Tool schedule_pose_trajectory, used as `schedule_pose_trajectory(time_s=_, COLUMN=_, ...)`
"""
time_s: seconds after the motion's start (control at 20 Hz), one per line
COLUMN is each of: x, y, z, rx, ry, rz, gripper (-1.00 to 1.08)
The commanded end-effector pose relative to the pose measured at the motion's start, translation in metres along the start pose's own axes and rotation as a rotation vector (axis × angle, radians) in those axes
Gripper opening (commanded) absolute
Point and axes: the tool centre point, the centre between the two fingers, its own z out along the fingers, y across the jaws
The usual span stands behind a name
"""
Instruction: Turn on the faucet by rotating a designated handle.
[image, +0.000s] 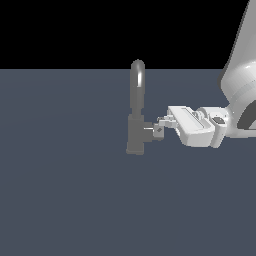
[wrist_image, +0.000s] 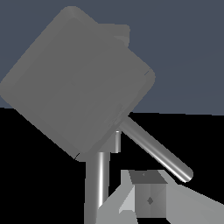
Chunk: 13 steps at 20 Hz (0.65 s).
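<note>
Slate-blue flat ground (image: 60, 200) fills the lower part of the exterior view, meeting a plain black backdrop along a straight horizon; neither carries any texture, label or writing.

Near the middle of that ground stands the faucet (image: 136, 132), a small dull-grey metal tap with a blocky square body and a tall, narrow arched spout (image: 137, 82) whose top rises just above the horizon line. A short stub juts from the body toward the exterior view's right, and the handle (image: 158, 131), a small greyish piece with a darker end, sits at the tip of that stub.

The white Panda arm (image: 240, 85) comes in from the exterior view's right edge, its wrist bent so that the hand lies roughly level and points toward the exterior view's left. The gripper (image: 162, 124) sits right at the handle, its pale fingertips crowded against the stub. Whether they touch the handle or merely lie beside it cannot be told from this view, and the jaws' spacing is too small and cluttered to read.

In the wrist view the square hub of the handle looms large and tilted like a diamond. A thin shiny rod (wrist_image: 155, 151) slants away from it, and another bright rod (wrist_image: 97, 183) runs straight past it. Both pale fingers show close to the camera, their tips meeting as a small dark-grey block (wrist_image: 148, 199) with a diamond mark on its face. Both fingers are clear, so the jaws can be seen here to be closed. No brand or lettering appears on anything.
</note>
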Motion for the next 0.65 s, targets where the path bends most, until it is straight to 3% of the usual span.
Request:
schedule_pose_trajectory(time_s=0.0, x=0.017, y=0.019, z=0.0, rx=-0.002, ry=-0.008, rz=0.037, gripper=-1.0)
schedule_pose_trajectory(time_s=0.05, x=0.002, y=0.003, z=0.0, rx=-0.001, ry=-0.001, rz=0.002, gripper=-1.0)
schedule_pose_trajectory(time_s=0.6, x=0.066, y=0.031, z=0.0, rx=-0.002, ry=-0.007, rz=0.035, gripper=-1.0)
